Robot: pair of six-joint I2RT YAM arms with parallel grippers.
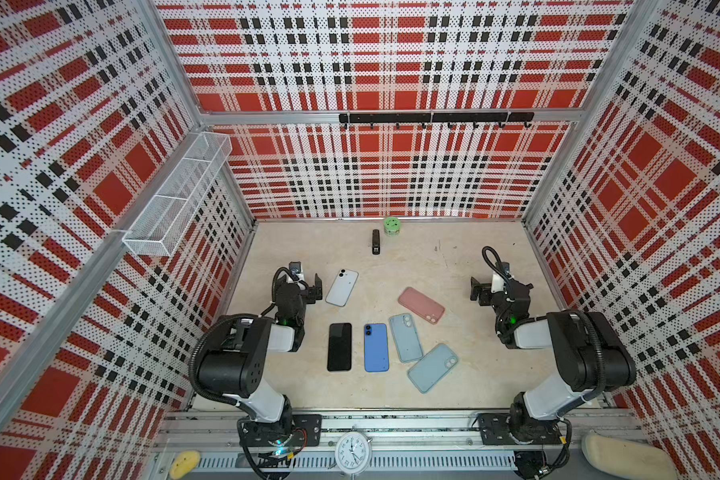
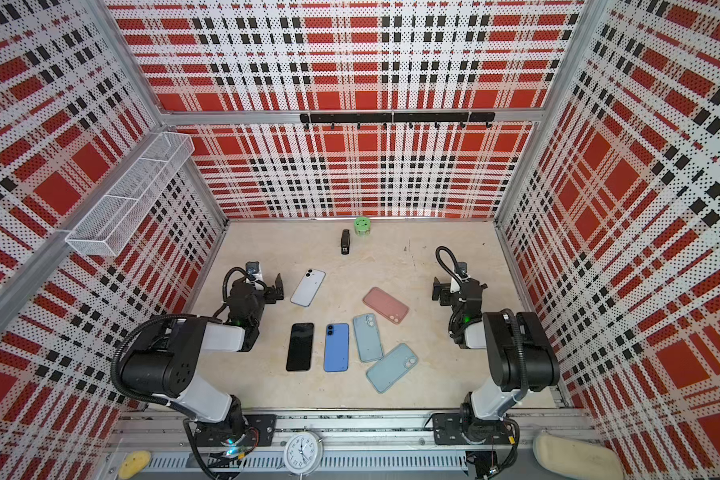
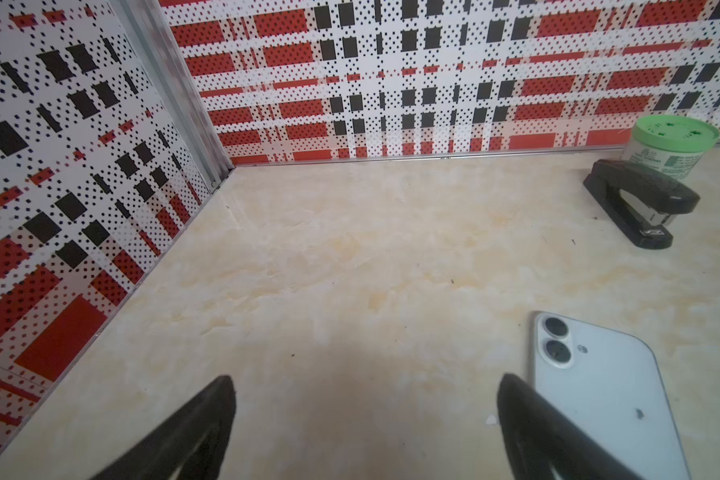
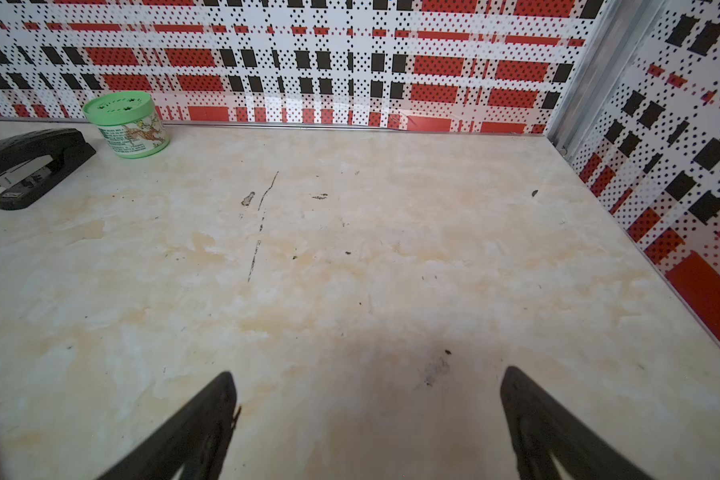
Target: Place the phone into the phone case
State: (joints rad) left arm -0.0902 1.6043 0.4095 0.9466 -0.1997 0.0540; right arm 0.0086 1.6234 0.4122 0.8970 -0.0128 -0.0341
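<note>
Left pincer: jaws spread wide with nothing between them, at about 9 o'clock on the desk. In the left wrist view only bare desk lies between its fingertips.
Right pincer: jaws also spread wide and holding nothing, at about 3 o'clock on the desk. In the right wrist view it is over bare, scuffed surface.
White phone: lies flat, back up, lenses toward 12 o'clock, just beside the left pincer at that pincer's 3 o'clock. Whether they touch cannot be told.
Black phone: lies flat, dark face up, at about 7 o'clock from the desk's middle.
Blue phone: flat, lens side up, just beside the black phone at its 3 o'clock, with a gap between them.
Pink case: lies flat and tilted, at 3 o'clock from the middle, well apart from the right pincer.
Upper pale-blue case: flat, just beside the blue phone at its 3 o'clock.
Lower pale-blue case: tilted, at 5 o'clock, its corner meeting or overlapping the upper one.
Stapler: at 12 o'clock, near the back wall.
Green tub: upright, close to the stapler at its 1 o'clock, by the back wall.
</note>
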